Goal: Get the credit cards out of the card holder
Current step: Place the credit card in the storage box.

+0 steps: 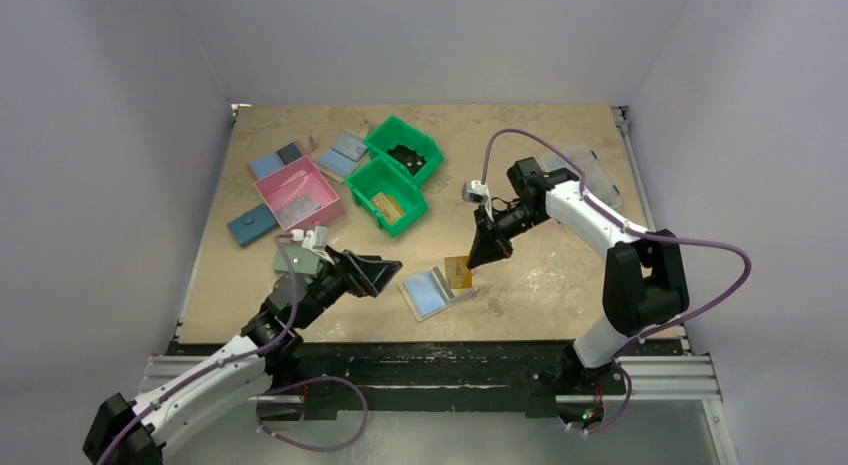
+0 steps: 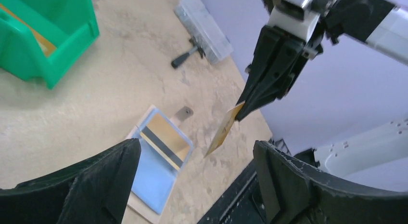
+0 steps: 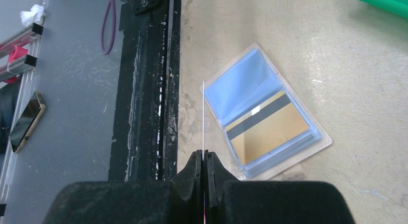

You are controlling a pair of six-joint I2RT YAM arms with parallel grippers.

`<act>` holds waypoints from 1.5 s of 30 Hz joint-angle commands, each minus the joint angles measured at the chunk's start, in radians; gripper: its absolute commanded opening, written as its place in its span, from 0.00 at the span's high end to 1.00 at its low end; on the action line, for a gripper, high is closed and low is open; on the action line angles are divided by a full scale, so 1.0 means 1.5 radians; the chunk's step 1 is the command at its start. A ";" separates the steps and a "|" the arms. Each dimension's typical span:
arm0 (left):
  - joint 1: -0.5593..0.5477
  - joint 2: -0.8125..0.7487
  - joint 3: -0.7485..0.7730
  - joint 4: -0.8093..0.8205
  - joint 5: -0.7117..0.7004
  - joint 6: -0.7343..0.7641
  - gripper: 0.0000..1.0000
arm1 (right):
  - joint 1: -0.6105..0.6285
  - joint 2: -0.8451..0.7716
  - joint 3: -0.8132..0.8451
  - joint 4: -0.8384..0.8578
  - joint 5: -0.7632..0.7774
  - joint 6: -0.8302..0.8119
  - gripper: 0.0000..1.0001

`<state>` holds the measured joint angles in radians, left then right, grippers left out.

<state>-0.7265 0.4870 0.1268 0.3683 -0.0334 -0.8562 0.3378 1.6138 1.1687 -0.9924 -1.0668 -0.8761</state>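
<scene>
The right tool (image 3: 204, 159) is pressed together on the gold card (image 2: 222, 132), pinched by one corner only, and the card hangs from the tips on a slant, clear of everything. Below the tips and slightly to one side, the card holder (image 3: 250, 89) is laid open flat on the counter (image 1: 560, 275), blue sleeves up. A second card (image 3: 267, 132), magnetic stripe showing, is tucked in the sleeve nearest the tool. Whether more cards sit beneath it cannot be told.

Across the holder from the right tool, the left tool (image 1: 390, 279) is spread wide above the holder's far edge, nothing between its fingers, and no contact with the holder can be seen.

Now the risks. The pinch is a thin one on a slick corner, so a quick swing could let the card pivot or slip out. In the wrist view the card's edge is lined up over the counter's front lip and the black rail (image 3: 144, 103) beyond it; a release here could send it off the counter. And the holder is pinned by nothing: if the second card is tugged out of a tight sleeve, the whole holder may be dragged along or flipped shut.
</scene>
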 commanded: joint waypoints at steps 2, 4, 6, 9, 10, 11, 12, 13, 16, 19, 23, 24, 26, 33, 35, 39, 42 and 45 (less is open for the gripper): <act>-0.001 0.173 0.055 0.137 0.154 -0.010 0.11 | -0.003 -0.006 0.033 -0.044 -0.057 -0.042 1.00; -0.016 0.238 0.070 0.169 0.167 -0.001 0.13 | -0.003 -0.005 0.035 -0.057 -0.059 -0.053 1.00; -0.041 0.294 0.086 0.192 0.159 0.019 0.14 | -0.004 -0.010 0.033 -0.056 -0.050 -0.054 1.00; -0.082 0.371 0.116 0.227 0.139 0.061 0.16 | -0.003 -0.018 0.027 -0.049 -0.047 -0.048 1.00; -0.095 0.393 0.126 0.237 0.134 0.073 0.16 | -0.003 -0.020 0.026 -0.048 -0.045 -0.046 1.00; -0.105 0.417 0.135 0.251 0.131 0.085 0.17 | -0.003 -0.020 0.026 -0.048 -0.045 -0.046 1.00; -0.117 0.438 0.144 0.268 0.130 0.097 0.17 | -0.003 -0.019 0.026 -0.049 -0.045 -0.046 1.00; -0.126 0.458 0.151 0.284 0.130 0.108 0.19 | -0.003 -0.018 0.026 -0.050 -0.046 -0.046 1.00; -0.139 0.513 0.177 0.311 0.124 0.123 0.22 | -0.003 -0.017 0.026 -0.052 -0.047 -0.049 1.00; -0.143 0.557 0.199 0.341 0.136 0.127 0.31 | -0.003 -0.018 0.026 -0.052 -0.046 -0.050 1.00; -0.144 0.601 0.222 0.349 0.168 0.127 0.54 | -0.003 -0.017 0.026 -0.053 -0.046 -0.051 1.00; -0.144 0.607 0.226 0.352 0.182 0.130 0.65 | -0.003 -0.017 0.026 -0.053 -0.046 -0.051 1.00; -0.143 0.615 0.233 0.356 0.213 0.134 1.00 | -0.003 -0.015 0.026 -0.053 -0.044 -0.050 1.00; -0.108 0.549 0.233 0.240 0.183 0.151 1.00 | -0.004 -0.039 0.032 -0.034 -0.005 -0.019 0.70; -0.077 0.513 0.226 0.198 0.183 0.145 1.00 | -0.005 -0.075 0.025 0.013 0.037 0.029 0.63; 0.002 0.437 0.227 0.092 0.167 0.129 1.00 | -0.004 -0.181 -0.017 0.164 0.166 0.153 0.48; 0.062 0.406 0.259 -0.002 0.123 0.127 1.00 | -0.004 -0.238 -0.027 0.192 0.200 0.173 0.43; 0.122 0.444 0.333 -0.100 0.096 0.126 1.00 | -0.004 -0.259 -0.007 0.193 0.191 0.184 0.41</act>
<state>-0.6342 1.1141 0.4892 0.4316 0.1860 -0.6655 0.3332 1.2587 1.1381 -0.7883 -0.8345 -0.6773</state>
